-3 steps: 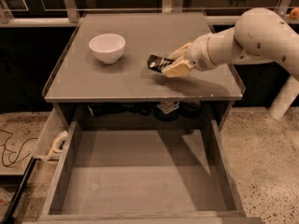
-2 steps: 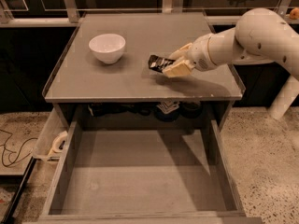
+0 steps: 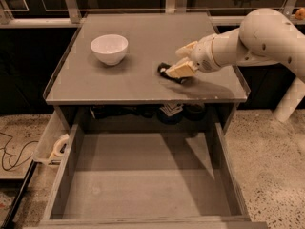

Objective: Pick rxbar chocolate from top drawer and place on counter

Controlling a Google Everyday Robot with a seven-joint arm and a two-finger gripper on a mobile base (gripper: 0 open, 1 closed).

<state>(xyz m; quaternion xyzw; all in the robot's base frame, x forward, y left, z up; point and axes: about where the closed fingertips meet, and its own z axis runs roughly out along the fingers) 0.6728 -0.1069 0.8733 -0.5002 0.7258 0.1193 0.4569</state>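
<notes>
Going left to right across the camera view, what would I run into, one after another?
Tape roll in the side tray, bowl, rxbar, claw right at the rxbar on the counter, then the arm.

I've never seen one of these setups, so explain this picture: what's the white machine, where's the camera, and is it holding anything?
The white machine is a robot arm reaching in from the picture's right. The pincer at its tip is open and holds nothing; a small dark snack bar lies under it on the grey counter. A white bowl stands further left. Below, the wide drawer is pulled open and bare. The single camera looks down from the front.
</notes>
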